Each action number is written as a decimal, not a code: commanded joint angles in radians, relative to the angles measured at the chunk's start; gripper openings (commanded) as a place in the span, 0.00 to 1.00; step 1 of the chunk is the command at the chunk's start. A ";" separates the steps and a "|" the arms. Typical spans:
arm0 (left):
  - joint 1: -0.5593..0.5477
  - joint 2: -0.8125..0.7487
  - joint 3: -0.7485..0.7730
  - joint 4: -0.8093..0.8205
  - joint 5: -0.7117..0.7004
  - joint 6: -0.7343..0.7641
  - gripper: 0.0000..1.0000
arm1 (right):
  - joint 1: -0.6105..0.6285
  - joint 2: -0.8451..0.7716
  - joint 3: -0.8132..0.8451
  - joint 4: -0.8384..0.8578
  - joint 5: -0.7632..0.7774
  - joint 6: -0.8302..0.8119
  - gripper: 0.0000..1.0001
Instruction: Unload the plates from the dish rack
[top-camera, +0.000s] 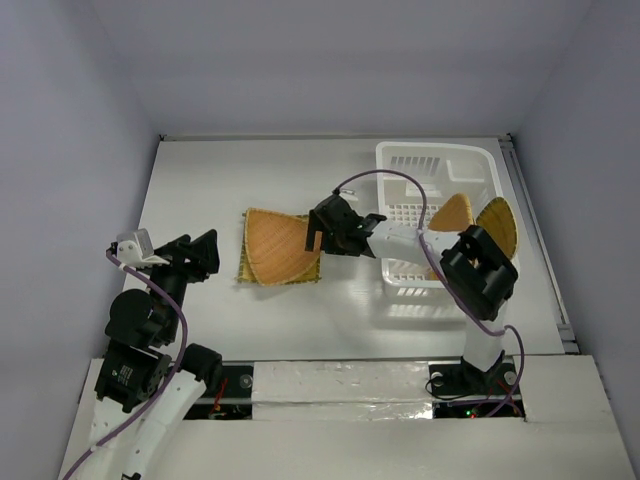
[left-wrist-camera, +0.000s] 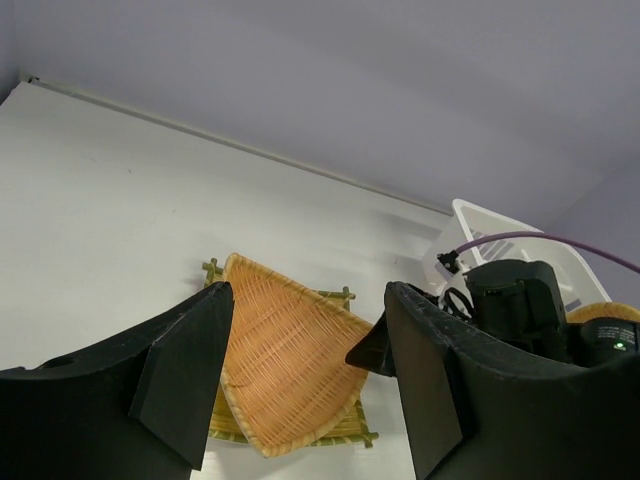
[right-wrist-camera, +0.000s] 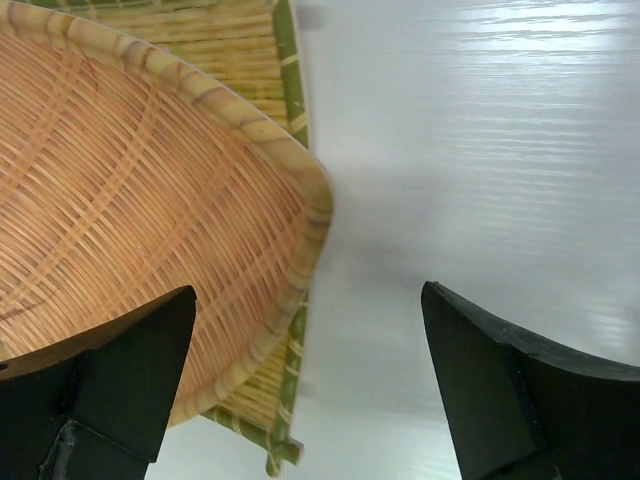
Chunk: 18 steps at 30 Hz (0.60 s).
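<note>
A rounded-triangle woven plate (top-camera: 281, 246) lies on a square grid plate (top-camera: 250, 275) on the table left of the white dish rack (top-camera: 435, 160). Two more plates (top-camera: 452, 212) (top-camera: 500, 224) stand in the rack. My right gripper (top-camera: 322, 238) is open and empty, just above the triangle plate's right edge (right-wrist-camera: 150, 180); the square plate's green rim (right-wrist-camera: 290, 90) shows under it. My left gripper (top-camera: 200, 258) is open and empty, left of the stack, with the triangle plate (left-wrist-camera: 285, 350) seen between its fingers.
The right arm (top-camera: 478, 270) reaches over the rack's near left part. The table's right edge rail (top-camera: 535, 230) runs beside the rack. Purple cable (top-camera: 385, 180) loops above the rack. White walls enclose the table.
</note>
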 joint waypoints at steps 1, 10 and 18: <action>-0.005 -0.002 -0.012 0.049 0.008 0.012 0.59 | 0.013 -0.088 0.053 -0.071 0.074 -0.043 1.00; -0.005 -0.011 -0.012 0.049 0.010 0.014 0.52 | 0.056 -0.416 0.113 -0.187 0.186 -0.158 0.00; -0.005 -0.029 -0.015 0.050 0.005 0.011 0.08 | -0.115 -0.719 0.127 -0.589 0.498 -0.202 0.00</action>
